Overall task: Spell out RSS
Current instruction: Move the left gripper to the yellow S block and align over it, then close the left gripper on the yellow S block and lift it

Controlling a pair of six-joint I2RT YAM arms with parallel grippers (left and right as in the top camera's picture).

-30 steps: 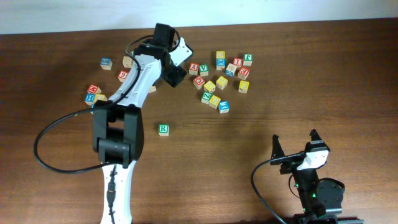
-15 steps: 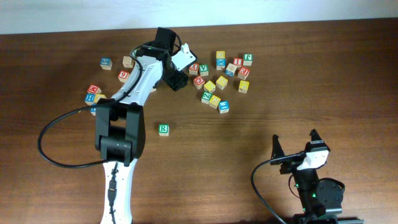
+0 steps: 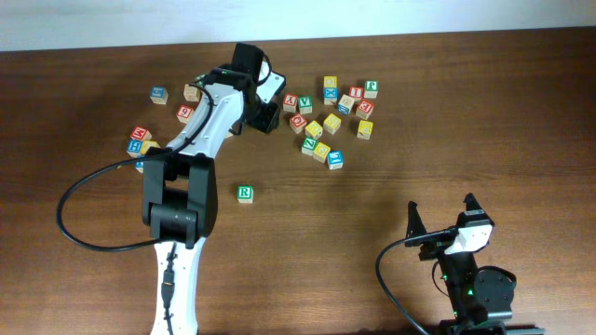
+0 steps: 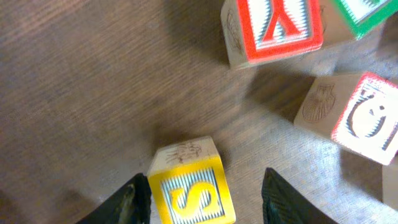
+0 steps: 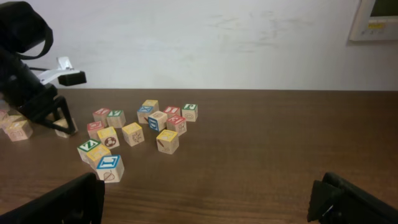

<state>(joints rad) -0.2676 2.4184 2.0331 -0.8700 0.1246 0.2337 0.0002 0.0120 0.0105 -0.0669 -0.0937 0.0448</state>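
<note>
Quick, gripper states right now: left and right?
Left gripper: open, jaws either side of the yellow-faced wooden S cube, not clamped.
Right gripper: open, holding nothing.

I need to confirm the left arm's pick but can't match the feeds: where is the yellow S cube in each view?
Overhead: not visible, covered by the left gripper, just left of the red Y cube.
Left wrist: yellow S cube at bottom centre between the jaws; red Y cube at top right.
Right wrist: cannot pick it out at the left gripper, far left.
Shared landmark: the red Y cube, in all three.
</note>
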